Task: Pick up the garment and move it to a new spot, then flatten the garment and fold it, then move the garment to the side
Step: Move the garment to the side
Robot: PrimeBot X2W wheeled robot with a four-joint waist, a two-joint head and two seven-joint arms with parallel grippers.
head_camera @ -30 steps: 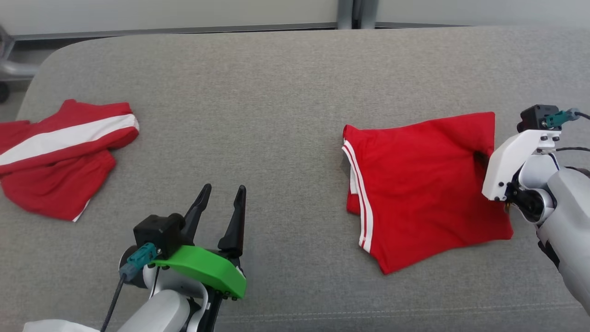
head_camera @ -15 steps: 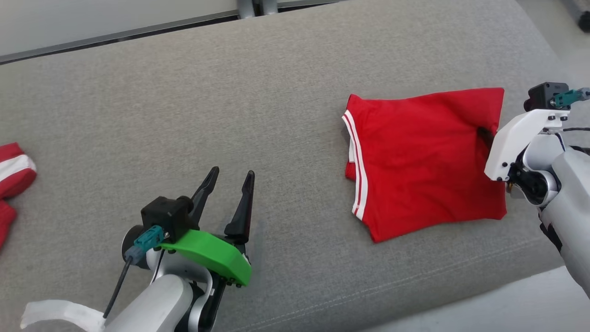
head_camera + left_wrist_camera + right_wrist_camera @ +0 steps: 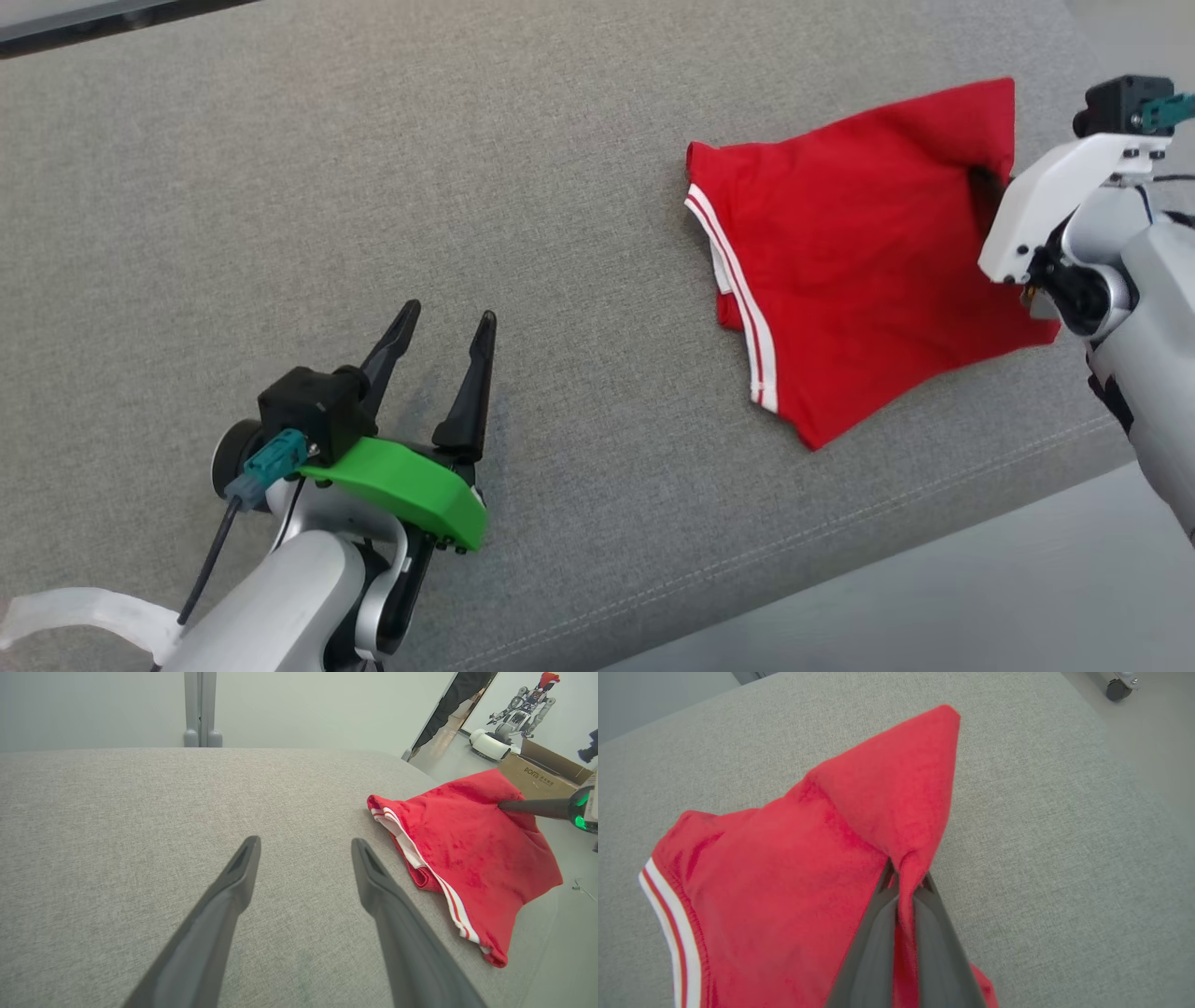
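Bright, even light; soft shadows; wrist views bend at edges.

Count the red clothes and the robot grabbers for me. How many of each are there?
Red garment: 1
Grippers: 2 (left gripper, open; right gripper, shut on the cloth)
Total: 3
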